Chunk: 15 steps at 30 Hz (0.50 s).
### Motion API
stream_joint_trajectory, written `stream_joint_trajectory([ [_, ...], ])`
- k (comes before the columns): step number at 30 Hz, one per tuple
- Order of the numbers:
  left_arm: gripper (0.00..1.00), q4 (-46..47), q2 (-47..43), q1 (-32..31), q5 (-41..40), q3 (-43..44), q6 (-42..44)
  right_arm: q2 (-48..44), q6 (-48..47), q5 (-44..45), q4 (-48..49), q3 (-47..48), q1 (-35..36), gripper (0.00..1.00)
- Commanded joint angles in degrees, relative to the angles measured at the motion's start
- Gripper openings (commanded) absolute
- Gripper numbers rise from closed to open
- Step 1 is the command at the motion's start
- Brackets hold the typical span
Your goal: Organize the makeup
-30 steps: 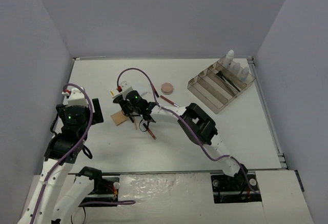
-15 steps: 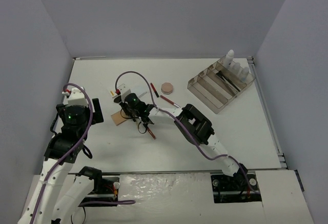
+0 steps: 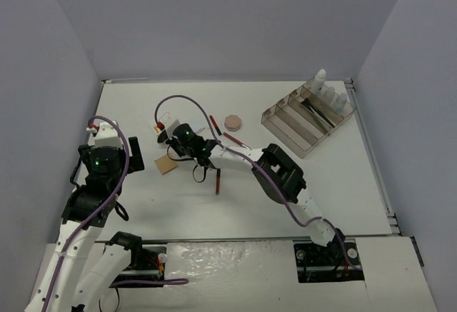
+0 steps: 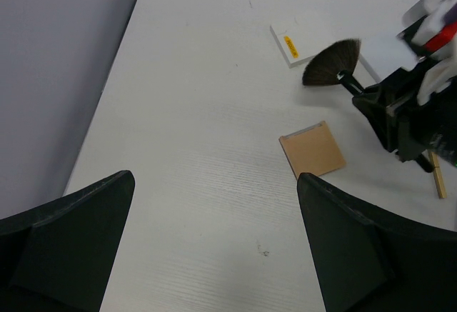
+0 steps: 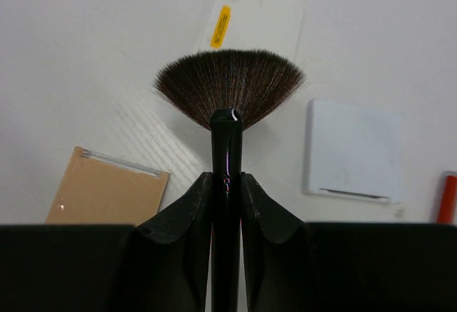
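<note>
Jaws from above: right gripper (image 3: 178, 143) sits left of centre, clear smoky divided plastic tray (image 3: 307, 118) well apart at far right. Left wrist view: left gripper (image 4: 214, 198) gapes wide, empty. Right wrist view: jaws pinch black fan-shaped brush (image 5: 227, 87) by its handle; lift level, carry to tray.

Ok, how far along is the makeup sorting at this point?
Done: white-capped bottles and black brushes sit in the tray at the far right. In hand: the right arm's jaws are shut on the fan brush; the left arm's jaws are open and empty. Left: tan pad, white pad, pink compact and red pencils lie loose on the table.
</note>
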Motion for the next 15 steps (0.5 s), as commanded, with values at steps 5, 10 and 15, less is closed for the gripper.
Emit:
stream_joint_trajectory([
  [5,0.97,3.34,-0.10,0.49,0.04,0.95,-0.49,-25.11,-15.65,-4.18,-5.95,-3.92,-10.85,0.00],
  [10,0.97,3.34,-0.50,0.49,0.58,1.04,-0.49,-31.89,-25.59,-12.90,-10.79,-10.49,-29.53,0.00],
  [15,0.97,3.43,-0.89,0.49,1.02,0.79,-0.49,-32.38,-30.84,-19.53,-10.82,-14.55,-45.67,0.00],
])
